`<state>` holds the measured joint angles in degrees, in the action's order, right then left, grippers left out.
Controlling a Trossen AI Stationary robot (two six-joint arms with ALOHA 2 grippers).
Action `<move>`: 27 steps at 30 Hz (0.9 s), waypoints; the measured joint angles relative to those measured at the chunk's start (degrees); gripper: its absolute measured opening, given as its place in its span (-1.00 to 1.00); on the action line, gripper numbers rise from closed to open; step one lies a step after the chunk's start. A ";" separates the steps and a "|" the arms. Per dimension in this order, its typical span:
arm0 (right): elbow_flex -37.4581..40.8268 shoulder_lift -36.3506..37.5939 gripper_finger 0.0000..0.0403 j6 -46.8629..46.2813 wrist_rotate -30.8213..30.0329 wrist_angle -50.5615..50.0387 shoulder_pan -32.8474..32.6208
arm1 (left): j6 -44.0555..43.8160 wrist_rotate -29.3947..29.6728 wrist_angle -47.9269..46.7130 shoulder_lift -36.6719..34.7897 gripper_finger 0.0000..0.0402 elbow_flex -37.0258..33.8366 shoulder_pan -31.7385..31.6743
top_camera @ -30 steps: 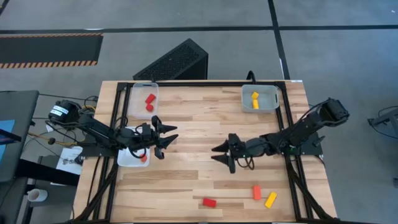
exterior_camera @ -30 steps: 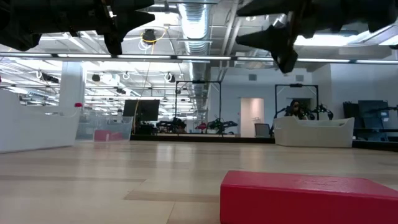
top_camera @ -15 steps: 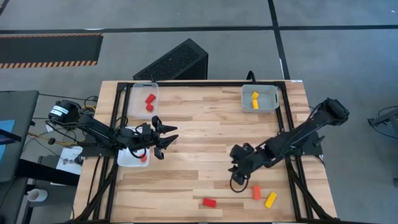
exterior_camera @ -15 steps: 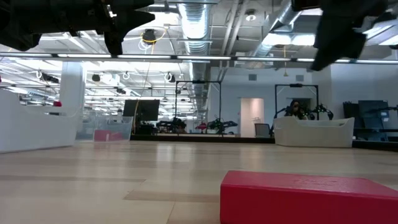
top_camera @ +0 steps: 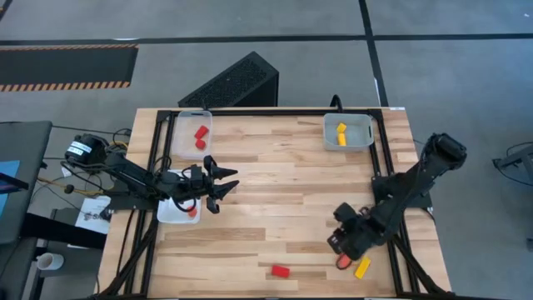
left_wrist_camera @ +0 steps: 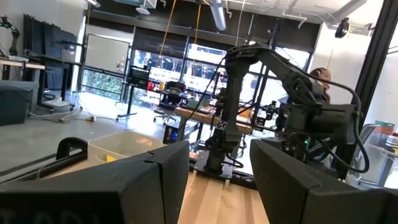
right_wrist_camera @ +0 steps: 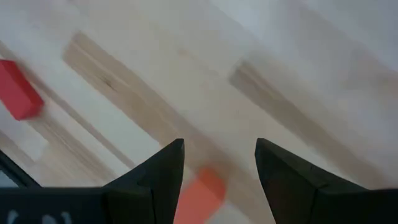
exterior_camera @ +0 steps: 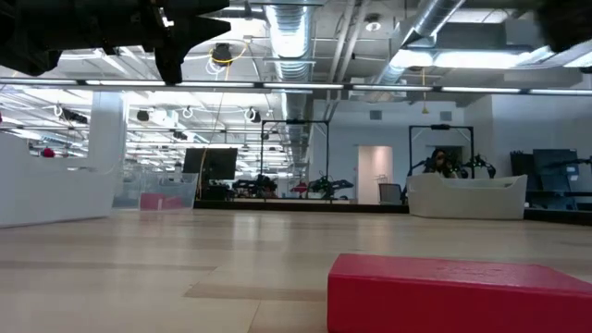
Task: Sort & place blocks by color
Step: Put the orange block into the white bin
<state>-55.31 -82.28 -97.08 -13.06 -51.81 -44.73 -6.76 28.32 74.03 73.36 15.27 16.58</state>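
Three blocks lie flat near the table's near right edge: a red block [top_camera: 280, 271] [right_wrist_camera: 18, 98] [exterior_camera: 458, 294], an orange block [top_camera: 341, 262] [right_wrist_camera: 199, 193] and a yellow block [top_camera: 362, 267]. My right gripper [top_camera: 340, 247] [right_wrist_camera: 219, 162] hangs over the orange block, open and pointing down, with the block showing between its fingers and apart from them. My left gripper [top_camera: 223, 185] [left_wrist_camera: 217, 168] is open and holds nothing, level above the table's left middle. Red blocks [top_camera: 201, 136] lie in the far left tray and yellow blocks [top_camera: 341, 133] in the far right tray.
A clear tray [top_camera: 192, 133] sits at the far left, a grey one at the far right, and a third [top_camera: 175, 209] under my left arm holds an orange-red block [top_camera: 192, 212]. Bare wood lies across the table's middle. A black box [top_camera: 233, 82] stands beyond the far edge.
My right gripper has swept from the table's middle toward the near right corner and tipped from level to pointing down, ending over the orange block. Its fingers have left the low view. No block has moved.
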 joint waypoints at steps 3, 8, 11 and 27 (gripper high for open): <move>0.00 -0.57 0.09 -6.88 3.54 -0.24 -3.55 | -0.04 0.02 0.01 0.00 -0.22 0.00 0.00; 0.04 -0.59 0.09 -18.20 5.36 -0.30 -9.86 | -0.11 0.02 0.01 0.00 -0.22 0.00 -0.02; 0.02 -0.59 0.09 -24.04 5.15 -0.23 -12.48 | -0.15 0.04 0.02 0.00 -0.22 0.00 0.00; 0.02 -8.27 0.09 -29.63 15.56 0.98 -15.19 | -0.35 1.72 0.02 0.00 -0.22 0.02 -0.02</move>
<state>-55.29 -90.55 -126.71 2.50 -50.84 -59.93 -7.12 30.04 74.04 73.36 15.29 16.56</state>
